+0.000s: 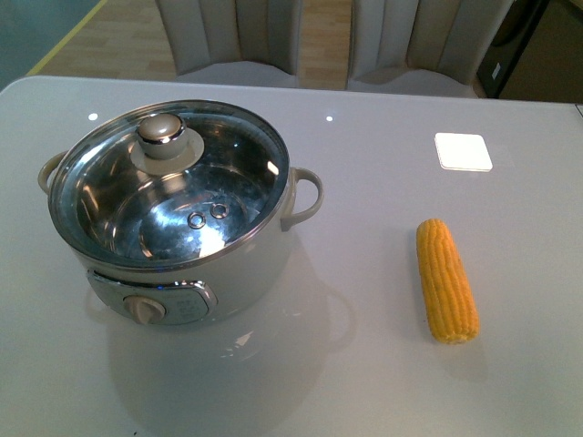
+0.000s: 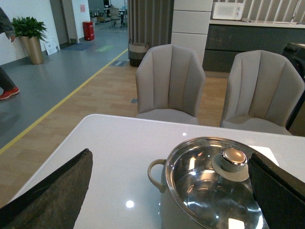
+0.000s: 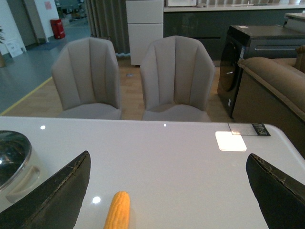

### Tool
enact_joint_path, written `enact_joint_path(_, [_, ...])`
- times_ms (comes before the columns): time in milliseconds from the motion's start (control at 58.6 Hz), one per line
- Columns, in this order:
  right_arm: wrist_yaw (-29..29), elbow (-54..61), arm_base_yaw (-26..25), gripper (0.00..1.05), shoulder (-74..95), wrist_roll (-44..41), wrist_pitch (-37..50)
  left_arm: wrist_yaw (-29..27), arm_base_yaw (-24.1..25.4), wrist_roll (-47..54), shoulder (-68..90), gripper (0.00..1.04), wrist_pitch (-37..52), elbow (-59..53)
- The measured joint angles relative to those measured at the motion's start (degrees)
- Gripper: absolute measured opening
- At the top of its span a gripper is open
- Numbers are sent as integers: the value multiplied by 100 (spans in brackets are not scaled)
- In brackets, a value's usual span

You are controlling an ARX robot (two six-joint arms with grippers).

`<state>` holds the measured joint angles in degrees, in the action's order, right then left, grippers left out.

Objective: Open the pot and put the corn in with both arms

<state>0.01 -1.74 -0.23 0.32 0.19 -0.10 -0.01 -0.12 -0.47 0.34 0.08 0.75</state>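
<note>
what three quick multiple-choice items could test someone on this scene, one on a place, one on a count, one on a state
1. Where is the corn relative to the pot?
A. inside it
B. on the table, to the pot's right
C. on a chair

2. How many chairs stand behind the table?
A. one
B. two
C. three

3. The glass lid is:
A. on the pot
B. lying on the table
C. held in a gripper

Answers:
1 B: the corn lies on the tabletop, apart from the pot.
2 B: two grey chairs show past the far edge.
3 A: the lid sits on the pot's rim, knob up.
</note>
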Motion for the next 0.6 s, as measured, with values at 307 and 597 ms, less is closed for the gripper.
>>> enact_joint_path(307, [0, 0, 0, 96, 0, 0, 0, 2, 0, 0, 0, 98, 0, 0])
enact_joint_path(597, [-2, 0, 0, 96, 0, 0, 0, 2, 0, 0, 0, 98, 0, 0])
